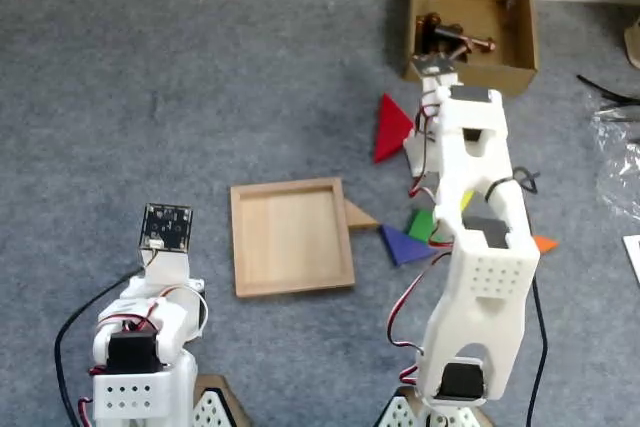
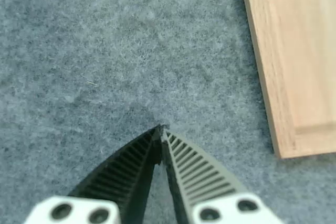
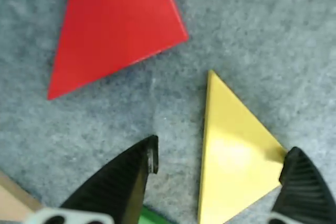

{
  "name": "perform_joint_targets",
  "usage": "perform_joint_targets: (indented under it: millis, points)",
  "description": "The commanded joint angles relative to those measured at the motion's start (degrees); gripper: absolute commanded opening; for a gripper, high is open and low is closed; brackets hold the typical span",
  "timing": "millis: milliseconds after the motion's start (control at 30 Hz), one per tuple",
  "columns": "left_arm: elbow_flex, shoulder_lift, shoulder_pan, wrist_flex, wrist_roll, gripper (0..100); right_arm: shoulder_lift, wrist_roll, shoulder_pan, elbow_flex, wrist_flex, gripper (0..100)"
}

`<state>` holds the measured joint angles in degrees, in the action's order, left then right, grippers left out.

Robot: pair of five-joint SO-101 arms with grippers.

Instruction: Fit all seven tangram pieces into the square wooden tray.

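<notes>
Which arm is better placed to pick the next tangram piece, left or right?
Right, probably. Its jaws stand open with the yellow triangle between them, the red triangle close by. The left jaws are shut over carpet beside the wooden tray, away from the pieces.

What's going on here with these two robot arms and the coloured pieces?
The right end effector is open over the yellow triangle, with the red triangle just beyond it. The left end effector is shut above the carpet beside the wooden tray. No piece is in the tray yet; the blue piece and the green piece lie on the carpet to its right.
</notes>
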<state>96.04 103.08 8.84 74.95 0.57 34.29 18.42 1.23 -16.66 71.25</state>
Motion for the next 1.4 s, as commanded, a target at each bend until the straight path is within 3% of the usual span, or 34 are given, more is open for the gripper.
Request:
perform_joint_targets:
  millis: [0, 367, 1367]
  points:
    - [1.2, -0.1, 0.6, 0.3, -0.3, 1, -1.2, -2.7, -0.4, -3.1, -1.2, 35.0]
    - [1.2, -0.1, 0.6, 0.3, -0.3, 1, -1.1, -3.4, -4.6, -3.1, -1.5, 35.0]
    - [1.2, -0.1, 0.6, 0.3, -0.3, 1, 8.0, -3.2, -4.9, -8.0, -1.2, 35.0]
